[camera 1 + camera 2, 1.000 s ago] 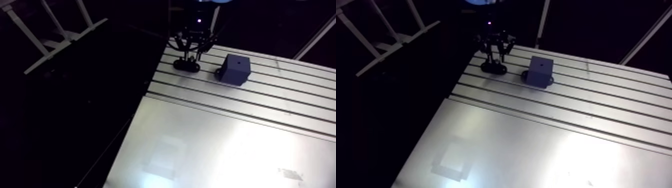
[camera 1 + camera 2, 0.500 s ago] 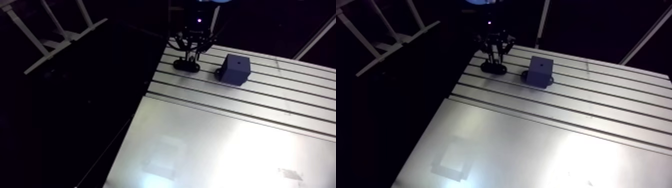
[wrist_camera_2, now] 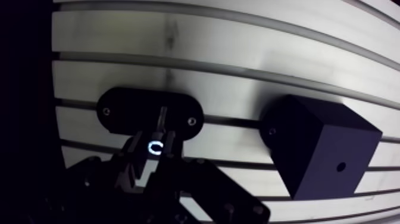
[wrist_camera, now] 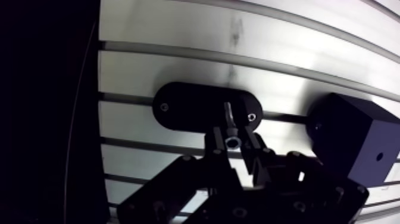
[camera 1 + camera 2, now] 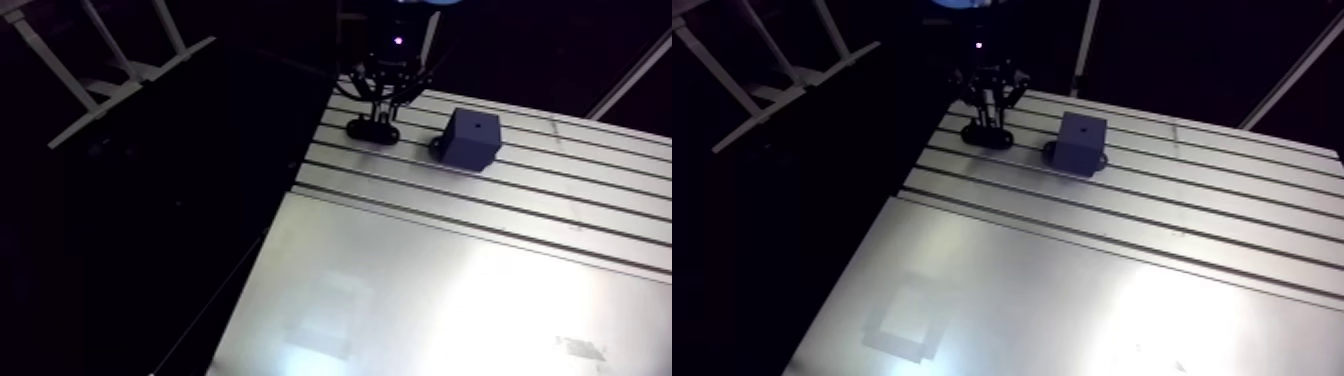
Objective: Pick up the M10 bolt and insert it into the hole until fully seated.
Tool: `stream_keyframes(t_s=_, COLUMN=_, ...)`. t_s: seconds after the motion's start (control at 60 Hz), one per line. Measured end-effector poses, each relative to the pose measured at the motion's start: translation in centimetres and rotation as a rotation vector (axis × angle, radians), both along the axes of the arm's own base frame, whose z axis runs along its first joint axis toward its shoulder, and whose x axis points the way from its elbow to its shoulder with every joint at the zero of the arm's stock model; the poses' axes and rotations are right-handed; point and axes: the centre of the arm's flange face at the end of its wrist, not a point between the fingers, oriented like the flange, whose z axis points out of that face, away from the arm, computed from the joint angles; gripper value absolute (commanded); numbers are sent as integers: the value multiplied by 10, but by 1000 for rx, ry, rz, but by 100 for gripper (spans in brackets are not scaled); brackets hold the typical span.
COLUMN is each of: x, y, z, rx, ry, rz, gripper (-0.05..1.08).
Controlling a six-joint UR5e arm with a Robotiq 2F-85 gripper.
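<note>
1. So far not even the grasp looks done. The bolt (image 4: 229, 122) stands upright between the jaws (image 4: 233, 145) with its tip at the black oval holder (image 4: 184, 107); I cannot tell whether the tip is clear of it.
2. What is left, I judge: finish the grasp, carry the bolt to the dark block (image 4: 351, 140) just beside the holder on the slotted table (image 4: 178, 36), line it up with the small hole (image 4: 378, 157) in the block's top face, and press it down to the head.
3. The jaws are nearly together — either side of the bolt, not yet clamped on it, touching nothing that shows.
</note>
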Motion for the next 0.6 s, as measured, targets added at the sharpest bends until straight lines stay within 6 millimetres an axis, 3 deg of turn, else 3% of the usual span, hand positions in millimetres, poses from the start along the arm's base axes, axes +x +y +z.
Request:
stream_keyframes(t_s=0.333, x=0, y=0, z=0, rx=-2, ry=0, rz=0, gripper=79)
stream_keyframes(t_s=0.6, x=-1, y=0, z=10, rx=-8, ry=15, rz=0, gripper=95)
